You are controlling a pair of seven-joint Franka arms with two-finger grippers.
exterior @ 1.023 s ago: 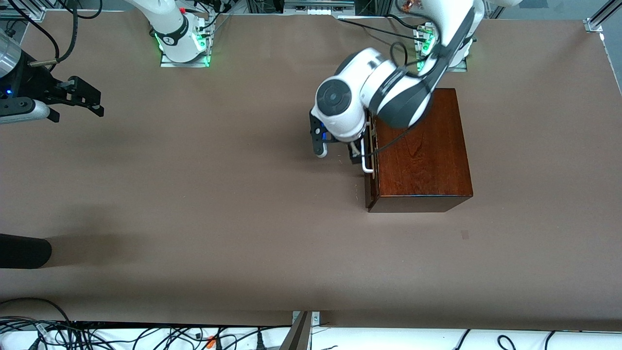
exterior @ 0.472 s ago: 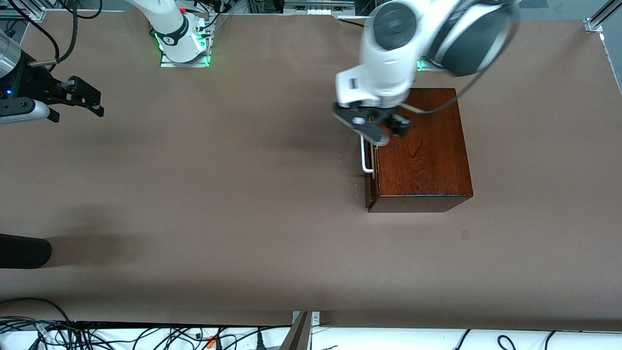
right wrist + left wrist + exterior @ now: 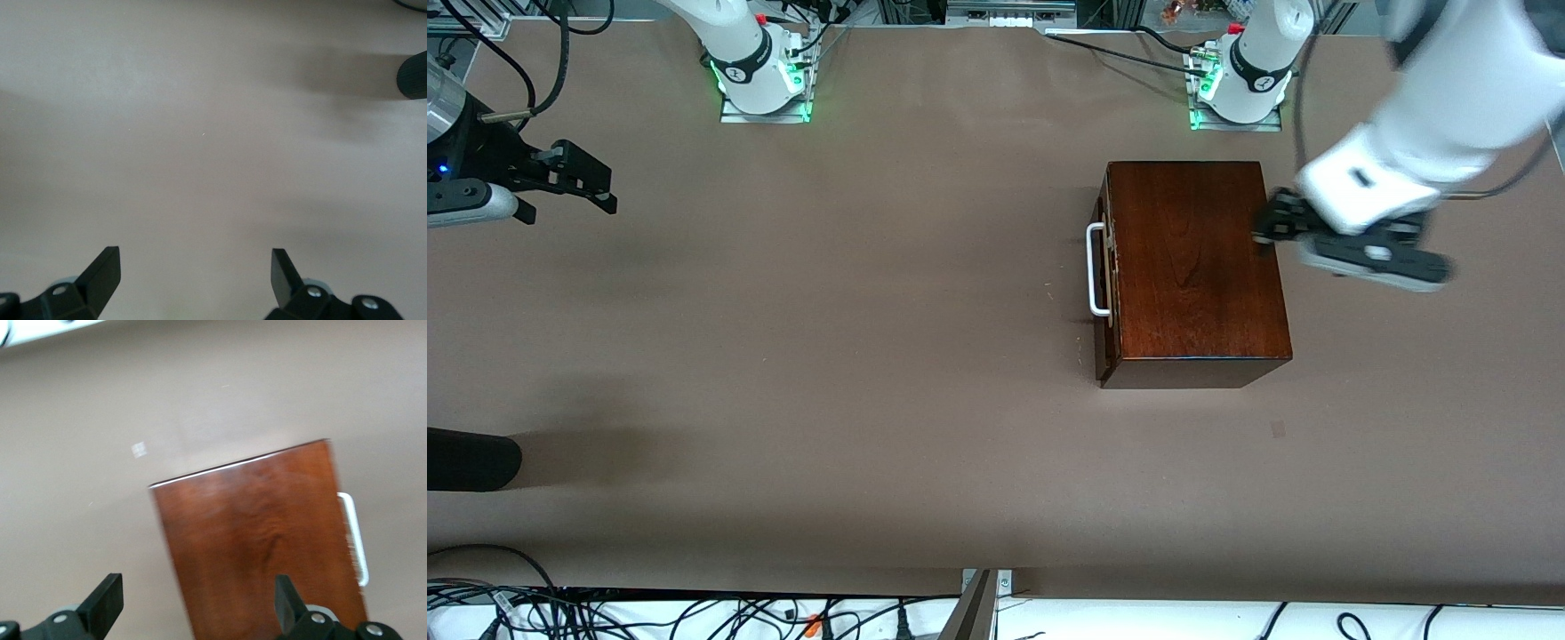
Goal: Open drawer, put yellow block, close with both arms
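Observation:
The reddish-brown wooden box (image 3: pixel 1192 267) stands toward the left arm's end of the table. The drawer (image 3: pixel 1106 267) sits pushed into it, and its white bar handle (image 3: pixel 1094 271) is free. My left gripper (image 3: pixel 1280 229) is open and empty in the air over the box's edge away from the handle. In the left wrist view (image 3: pixel 197 587) one finger is over the box (image 3: pixel 267 540) and one over the table, with the handle (image 3: pixel 353 537) beside them. My right gripper (image 3: pixel 609 191) waits open and empty over bare table (image 3: pixel 193 257). The yellow block is out of view.
A black rounded object (image 3: pixel 471 460) lies at the table's edge by the right arm's end, nearer to the front camera; it also shows in the right wrist view (image 3: pixel 412 77). Both arm bases (image 3: pixel 760 80) (image 3: pixel 1240 84) stand along the back edge. Cables run along the front edge.
My left gripper left the drawer handle, rose, and swung over the box top to its edge away from the handle. The box and the right arm have not moved.

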